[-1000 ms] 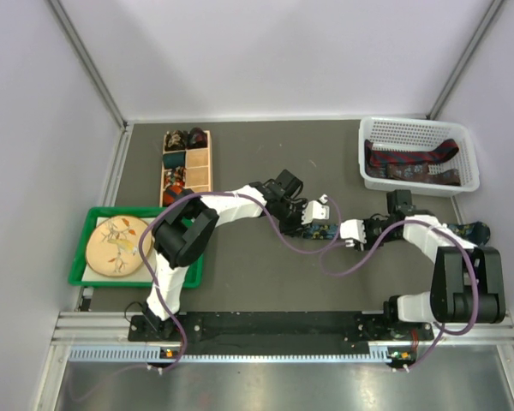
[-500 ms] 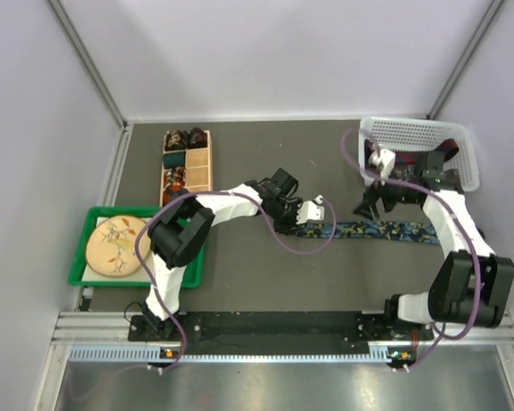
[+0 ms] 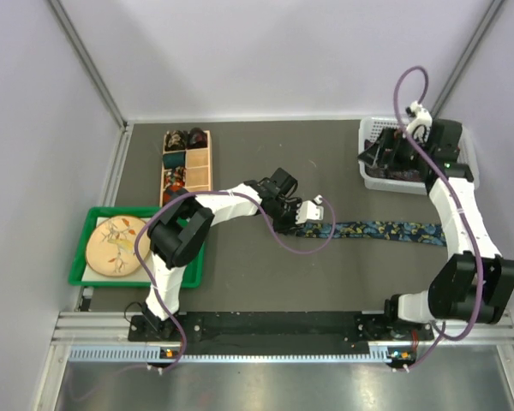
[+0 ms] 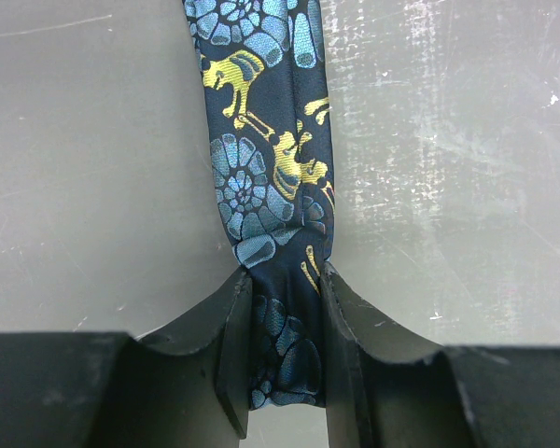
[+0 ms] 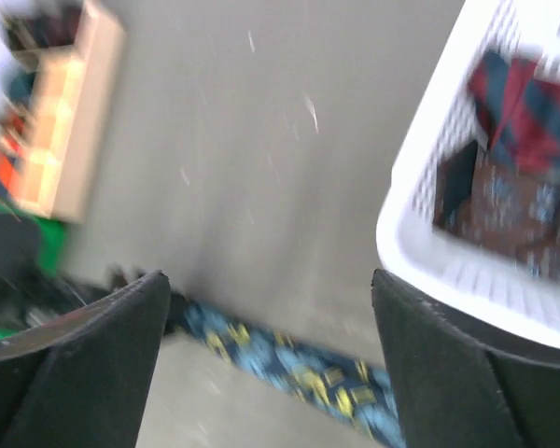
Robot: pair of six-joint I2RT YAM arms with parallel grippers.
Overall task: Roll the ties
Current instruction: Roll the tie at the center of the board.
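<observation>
**One gripper pinches the blue tie, the other is open over the basket**

The left gripper [image 4: 282, 285] is closed on one end of the blue tie [image 4: 266, 177]. Its two fingers [image 4: 231, 355] squeeze the cloth between them. The tie has blue flowers and yellow shapes on it. It lies flat and straight on the grey table [image 3: 257, 282], running from the left gripper toward the right side.

The right gripper [image 5: 269, 280] is wide open and has nothing in it. Its own camera picture is blurry. It hangs up in the air over the left edge of the white basket [image 3: 385, 130], well apart from the blue tie. The basket sits in the far right corner of the table. Red and navy ties [image 5: 518, 112] lie loose inside it.

On the far left is a wooden box [image 3: 197, 167] with little rooms. Small rolled ties [image 3: 182, 139] sit in some of them. Nearer, a green tray [image 3: 81, 257] holds a round plate [image 3: 116, 246].
</observation>
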